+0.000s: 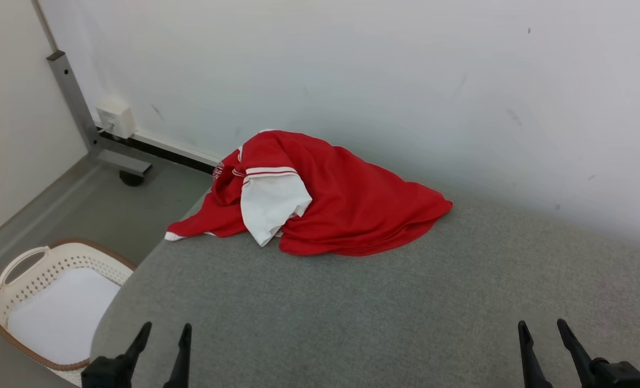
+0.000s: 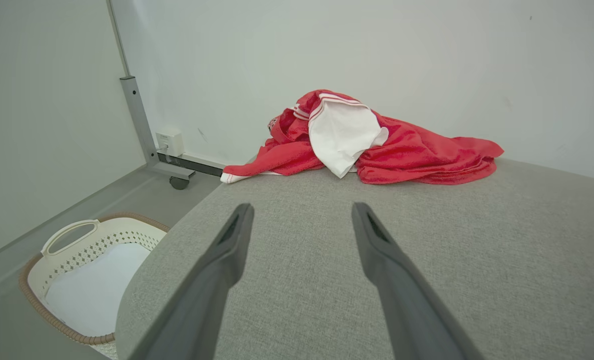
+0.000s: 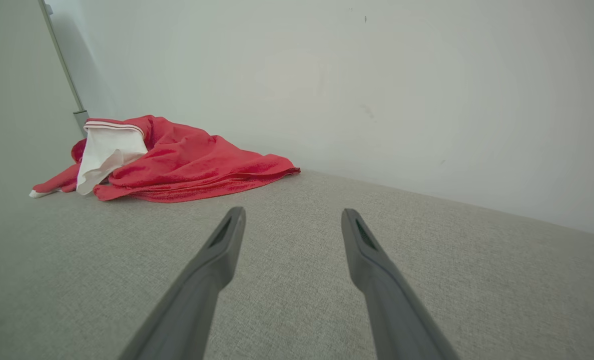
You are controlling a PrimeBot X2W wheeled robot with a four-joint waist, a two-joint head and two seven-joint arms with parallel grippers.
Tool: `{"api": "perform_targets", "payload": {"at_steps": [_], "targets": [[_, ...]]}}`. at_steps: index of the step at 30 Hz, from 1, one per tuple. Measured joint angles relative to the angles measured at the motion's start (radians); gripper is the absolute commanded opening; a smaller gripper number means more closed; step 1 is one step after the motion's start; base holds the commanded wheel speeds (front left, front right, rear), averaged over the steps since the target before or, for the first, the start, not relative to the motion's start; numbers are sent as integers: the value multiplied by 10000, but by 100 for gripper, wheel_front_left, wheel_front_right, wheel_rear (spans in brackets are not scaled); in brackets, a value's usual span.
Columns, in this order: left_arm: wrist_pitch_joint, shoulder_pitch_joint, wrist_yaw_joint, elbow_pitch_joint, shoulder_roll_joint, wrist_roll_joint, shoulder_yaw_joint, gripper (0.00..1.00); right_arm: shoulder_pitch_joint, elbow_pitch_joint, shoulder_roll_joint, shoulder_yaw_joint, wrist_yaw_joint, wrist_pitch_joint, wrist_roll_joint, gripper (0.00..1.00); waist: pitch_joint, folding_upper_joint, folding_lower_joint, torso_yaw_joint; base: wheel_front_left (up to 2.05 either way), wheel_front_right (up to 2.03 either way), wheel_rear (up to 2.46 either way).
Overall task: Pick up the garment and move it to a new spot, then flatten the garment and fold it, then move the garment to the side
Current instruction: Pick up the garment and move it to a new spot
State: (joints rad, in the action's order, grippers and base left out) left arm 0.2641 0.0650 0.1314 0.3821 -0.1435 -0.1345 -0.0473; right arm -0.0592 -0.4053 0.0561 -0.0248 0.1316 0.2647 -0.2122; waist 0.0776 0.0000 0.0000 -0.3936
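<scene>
Lying in a crumpled heap at the foot of the wall [image 1: 352, 64], the red garment [image 1: 352, 210] rests on the grey table [image 1: 352, 323], one white sleeve [image 1: 271, 205] flopped over its front. Its long axis runs roughly along the wall, from a thin red tip at one end to a flatter hem at the other.

Both grippers hang over the table edge farthest from the wall, well apart from the cloth. The left gripper [image 1: 167, 325] has its fingers spread and grasps nothing. The right gripper [image 1: 542, 323] is likewise spread and empty.

The fingers of both point toward the wall. In the left wrist view the garment sits almost straight ahead. In the right wrist view it lies off to the left and looks farther away. The left arm is therefore judged the nearer one, facing the sleeve end of the heap, while the right arm would have to cross inward to reach the hem end.

The first step, picking the garment up, is not yet begun. It calls for a reach toward the wall.
</scene>
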Motion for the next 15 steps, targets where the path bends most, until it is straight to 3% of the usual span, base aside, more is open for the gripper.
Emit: {"api": "perform_targets", "payload": {"at_steps": [15], "targets": [[0, 657, 0, -38, -44, -209, 107, 100, -259, 48, 19, -274, 0, 0, 71, 100, -402, 0, 0, 262, 0, 0, 0]]}}
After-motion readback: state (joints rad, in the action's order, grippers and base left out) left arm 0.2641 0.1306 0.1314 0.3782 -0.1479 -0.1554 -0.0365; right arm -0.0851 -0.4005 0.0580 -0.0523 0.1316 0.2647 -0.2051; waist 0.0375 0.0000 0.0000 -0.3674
